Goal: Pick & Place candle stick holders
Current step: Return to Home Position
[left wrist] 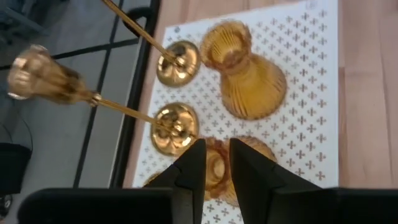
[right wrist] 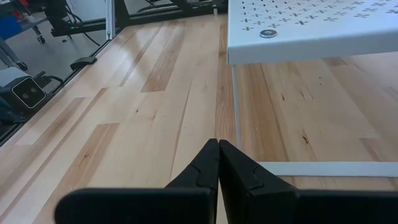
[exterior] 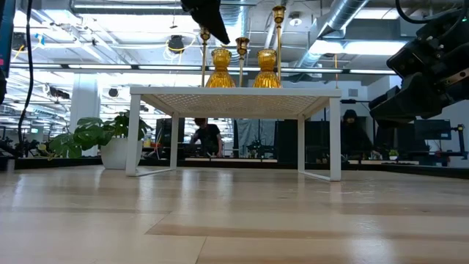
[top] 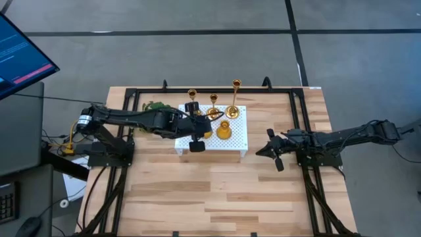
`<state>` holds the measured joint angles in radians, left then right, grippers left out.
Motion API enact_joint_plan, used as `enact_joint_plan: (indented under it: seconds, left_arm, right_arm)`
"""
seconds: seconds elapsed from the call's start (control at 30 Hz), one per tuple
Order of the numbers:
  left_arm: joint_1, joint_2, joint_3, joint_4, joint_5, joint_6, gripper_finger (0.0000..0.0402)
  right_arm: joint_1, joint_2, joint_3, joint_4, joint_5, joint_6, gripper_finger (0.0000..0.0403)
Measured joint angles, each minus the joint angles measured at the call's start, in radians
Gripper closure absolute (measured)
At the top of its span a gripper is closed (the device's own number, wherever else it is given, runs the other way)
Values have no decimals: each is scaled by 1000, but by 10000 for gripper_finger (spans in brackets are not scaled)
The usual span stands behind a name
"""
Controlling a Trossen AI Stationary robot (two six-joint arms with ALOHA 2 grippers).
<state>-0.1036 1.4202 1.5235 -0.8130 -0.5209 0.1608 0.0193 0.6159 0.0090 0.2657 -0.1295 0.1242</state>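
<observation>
Starting near: seeing bare wooden table [top: 217,197] along the near edge. Finding right gripper [right wrist: 217,146] parked low over the table, just right of the white shelf [top: 240,141]. Showing fingers pressed together, gripping nothing. Probably waiting there to avoid crowding the shelf.

Moving farther: finding left gripper [left wrist: 217,146] hovering over the near-left part of the shelf top, pointing down. Showing fingers parted only narrowly, nothing between them. Sitting above the squat holder tops in the low view, so touching none.

Counting five candle stick holders, all upright on the shelf. Noting left squat holder [exterior: 220,70] and right squat holder [exterior: 267,70] side by side in the near row, the left one directly under the left gripper. Noting left slim holder [exterior: 204,55], middle slim holder [exterior: 242,55] and tall slim holder [exterior: 278,37] lined up along the far edge. Apparently grouping like with like, squat ones in front.

Spotting plant sprig [top: 152,105] on the table off the shelf's far-left corner, not part of the set.

Judging placement finished, only pulling the left arm back remaining. Needing a straight lift first: risking a knock on the slim stems just beyond the wrist, likely tipping easily on small round bases.
</observation>
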Motion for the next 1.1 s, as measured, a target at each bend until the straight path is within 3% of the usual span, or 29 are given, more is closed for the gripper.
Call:
enact_joint_plan:
  seconds: [0.47,0.73,1.1]
  left_arm:
    - [-67,-88,1,48,35,-11,330]
    - [-152,-193,-12,51,94,-8,393]
    - [-309,-381,-248,76,128,-31,397]
  right_arm:
    - [0,23,0,6,0,0,403]
    - [0,26,0,21,-1,8,403]
    - [0,24,0,60,-3,8,403]
